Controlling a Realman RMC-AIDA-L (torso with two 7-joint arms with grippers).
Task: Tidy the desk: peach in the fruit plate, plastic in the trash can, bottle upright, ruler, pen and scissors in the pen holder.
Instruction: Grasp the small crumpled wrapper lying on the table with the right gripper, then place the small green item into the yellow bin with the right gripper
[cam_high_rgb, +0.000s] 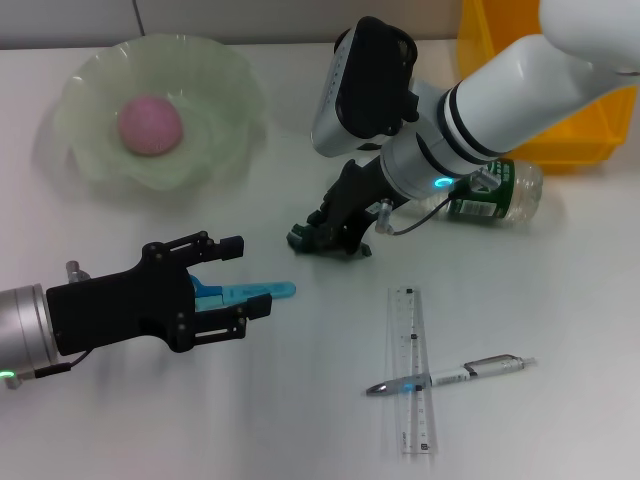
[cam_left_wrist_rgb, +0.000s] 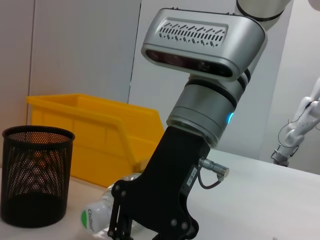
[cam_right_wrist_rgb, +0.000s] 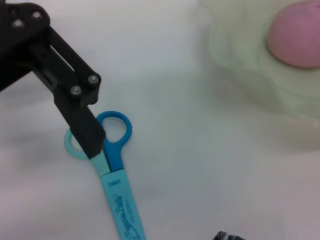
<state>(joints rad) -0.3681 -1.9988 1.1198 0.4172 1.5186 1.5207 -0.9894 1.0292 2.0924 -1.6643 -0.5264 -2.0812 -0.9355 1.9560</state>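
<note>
Peach (cam_high_rgb: 150, 124) sits in the plate (cam_high_rgb: 95, 160) at ten o'clock; spread left gripper (cam_high_rgb: 238, 280) straddles the scissors (cam_high_rgb: 245, 292), bottle (cam_high_rgb: 495, 195), ruler (cam_high_rgb: 413, 370), pen (cam_high_rgb: 450, 376) remain

A white desk (cam_high_rgb: 300, 420) carries a green plate (cam_high_rgb: 215, 140), blue scissors (cam_high_rgb: 245, 292), a ruler (cam_high_rgb: 412, 370) crossed by a pen (cam_high_rgb: 470, 372), a lying bottle (cam_high_rgb: 500, 195), a yellow bin (cam_high_rgb: 570, 140) and a mesh holder (cam_left_wrist_rgb: 35, 175).

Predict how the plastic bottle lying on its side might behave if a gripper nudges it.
The bottle lies on its side and looks round, so it would probably roll. It appears clear and mostly empty, so it is likely light and may skid away. Thin plastic would probably dent under a firm squeeze.
</note>
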